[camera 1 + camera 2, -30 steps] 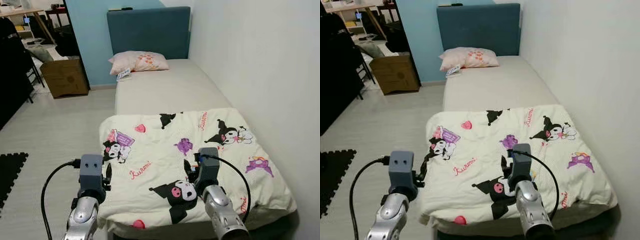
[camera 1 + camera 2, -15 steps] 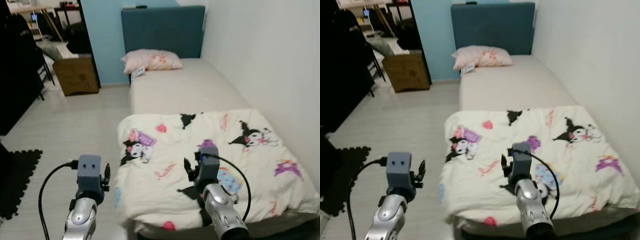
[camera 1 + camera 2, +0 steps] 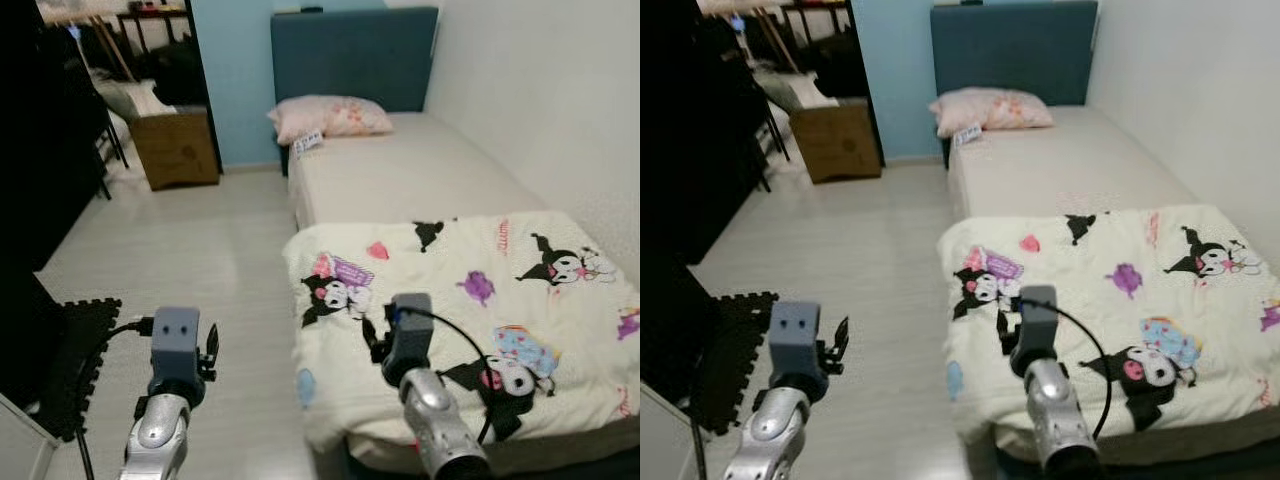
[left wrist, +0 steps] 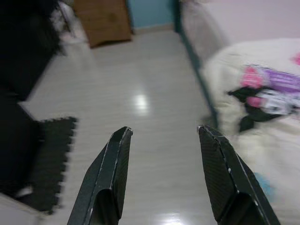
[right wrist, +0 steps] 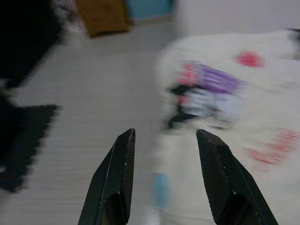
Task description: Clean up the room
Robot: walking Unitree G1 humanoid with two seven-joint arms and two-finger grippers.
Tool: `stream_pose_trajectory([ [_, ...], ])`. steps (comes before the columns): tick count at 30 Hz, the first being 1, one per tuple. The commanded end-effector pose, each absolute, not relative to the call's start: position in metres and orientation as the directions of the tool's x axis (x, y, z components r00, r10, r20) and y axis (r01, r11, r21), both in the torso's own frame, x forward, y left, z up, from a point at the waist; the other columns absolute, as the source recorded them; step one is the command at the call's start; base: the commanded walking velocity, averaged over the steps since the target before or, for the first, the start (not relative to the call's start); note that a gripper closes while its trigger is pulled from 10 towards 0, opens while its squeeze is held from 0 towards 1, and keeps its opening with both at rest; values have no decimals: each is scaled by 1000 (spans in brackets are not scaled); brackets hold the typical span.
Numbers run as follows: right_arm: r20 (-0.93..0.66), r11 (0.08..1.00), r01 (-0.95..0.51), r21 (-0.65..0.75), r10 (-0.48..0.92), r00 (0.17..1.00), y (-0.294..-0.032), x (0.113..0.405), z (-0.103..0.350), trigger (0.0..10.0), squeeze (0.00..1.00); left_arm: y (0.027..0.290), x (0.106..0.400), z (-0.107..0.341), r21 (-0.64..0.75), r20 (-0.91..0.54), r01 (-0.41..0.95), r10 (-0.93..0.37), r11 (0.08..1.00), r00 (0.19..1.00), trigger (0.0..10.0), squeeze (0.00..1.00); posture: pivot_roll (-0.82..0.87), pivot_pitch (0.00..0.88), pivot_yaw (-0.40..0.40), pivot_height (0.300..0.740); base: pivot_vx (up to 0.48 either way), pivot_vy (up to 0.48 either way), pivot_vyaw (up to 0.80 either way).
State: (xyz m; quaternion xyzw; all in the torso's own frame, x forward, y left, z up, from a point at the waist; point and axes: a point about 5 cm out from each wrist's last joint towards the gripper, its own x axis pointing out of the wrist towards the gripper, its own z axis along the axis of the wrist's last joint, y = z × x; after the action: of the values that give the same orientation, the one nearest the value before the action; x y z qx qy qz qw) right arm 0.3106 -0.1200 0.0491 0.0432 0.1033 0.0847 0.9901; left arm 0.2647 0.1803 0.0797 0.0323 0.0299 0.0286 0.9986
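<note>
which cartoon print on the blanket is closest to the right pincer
The black-and-pink character beside the purple patch, just ahead of the right pincer; the others lie farther toward the wall.

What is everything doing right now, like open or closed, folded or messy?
Blanket: spread on the foot half of the bed, edge hanging over the side.
Pillow: lying at the head end.
Mattress: bare between pillow and blanket.
Left tool: open, holding nothing, over the floor.
Right tool: open, holding nothing, at the blanket's edge.
Foam mat: flat on the floor.
</note>
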Motion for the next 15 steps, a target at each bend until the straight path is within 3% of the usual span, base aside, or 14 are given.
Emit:
stream_pose_trajectory([
  [1, -197, 984, -144, 106, 162, 967, -124, 311, 49, 10000, 0, 180, 262, 77, 73, -83, -35, 41, 997, 996, 10000, 0, 81, 10, 16, 740, 0, 0, 0],
  [3, -196, 984, -143, 108, 162, 967, -124, 311, 49, 10000, 0, 179, 262, 77, 73, -83, -26, 32, 997, 996, 10000, 0, 85, 9, 16, 740, 0, -122, 0],
  [15, -191, 984, -137, 117, 157, 969, -123, 313, 49, 10000, 0, 176, 265, 80, 108, -96, -1, 12, 994, 995, 10000, 0, 91, 3, 21, 740, 0, -480, 0],
])
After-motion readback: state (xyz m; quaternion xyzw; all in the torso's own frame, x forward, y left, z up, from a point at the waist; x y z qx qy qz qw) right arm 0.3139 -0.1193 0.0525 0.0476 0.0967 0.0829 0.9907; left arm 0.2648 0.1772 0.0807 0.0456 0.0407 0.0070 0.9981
